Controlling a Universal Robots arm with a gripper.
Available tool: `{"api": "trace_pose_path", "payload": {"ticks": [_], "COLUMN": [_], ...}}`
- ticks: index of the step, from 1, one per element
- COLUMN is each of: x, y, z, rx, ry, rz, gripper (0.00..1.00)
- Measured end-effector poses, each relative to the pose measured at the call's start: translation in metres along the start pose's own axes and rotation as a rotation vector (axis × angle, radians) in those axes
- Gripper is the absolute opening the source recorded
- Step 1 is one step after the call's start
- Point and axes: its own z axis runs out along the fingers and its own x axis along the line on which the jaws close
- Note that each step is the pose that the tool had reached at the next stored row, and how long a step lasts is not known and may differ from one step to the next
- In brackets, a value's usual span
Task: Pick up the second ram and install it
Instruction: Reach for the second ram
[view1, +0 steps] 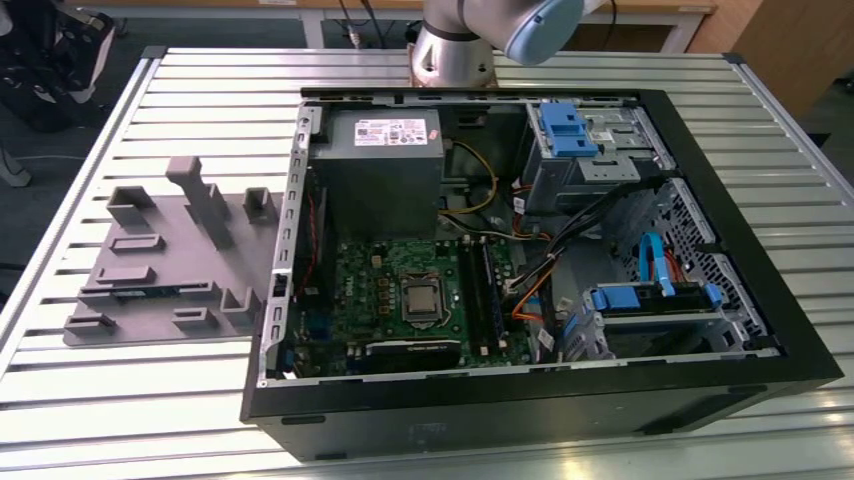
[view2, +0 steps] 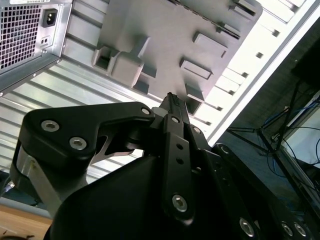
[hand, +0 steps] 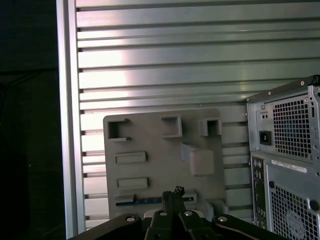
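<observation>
Gripper jaws clenched, empty, above tray. Ram lies flat in tray slot, apart from jaws, partly behind fingertips in first wrist view.

Count on the slatted table: one open computer case and one gray holder tray, the tray nearer the table's edge at the exterior view's left. In the tray: one blue ram stick. In the case: one power supply, one green motherboard, two blue drive brackets. One robot arm stands at the table's edge by the case's power-supply end.
</observation>
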Motion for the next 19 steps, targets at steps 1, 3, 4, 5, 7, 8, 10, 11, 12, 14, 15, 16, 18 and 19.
{"api": "trace_pose_path", "payload": {"ticks": [1, 3, 4, 5, 7, 8, 10, 11, 12, 14, 15, 16, 18, 19], "x": [0.0005, 0.0013, 0.0016, 0.0019, 0.0025, 0.0031, 0.0044, 0.0051, 0.006, 0.0074, 0.008, 0.0085, 0.0091, 0.0093], "y": [-0.0001, -0.0004, -0.0008, -0.0015, -0.003, -0.0036, -0.0044, -0.0047, -0.0049, -0.0051, -0.0052, -0.0053, -0.0053, -0.0053], "z": [0.0, 0.0, 0.0, -0.0001, -0.0001, -0.0002, -0.0002, -0.0002, -0.0003, -0.0003, -0.0003, -0.0004, -0.0004, -0.0004], "rx": [0.0, -0.0001, -0.0001, -0.0001, -0.0001, 0.0, 0.0, 0.0, -0.0001, 0.0, 0.0, 0.0, 0.0, 0.0], "ry": [0.0, -0.0001, 0.0, 0.0, 0.0, -0.0001, -0.0001, -0.0001, 0.0, -0.0001, -0.0001, 0.0, 0.0, -0.0001], "rz": [0.0, 0.0, 0.0, 0.0, 0.0, 0.0, 0.0, 0.0, 0.0, 0.0, 0.0, 0.0, 0.0, 0.0], "gripper": [0.11, 0.11, 0.11, 0.11, 0.11, 0.11, 0.11, 0.11, 0.11, 0.11, 0.11, 0.11, 0.11, 0.11]}}
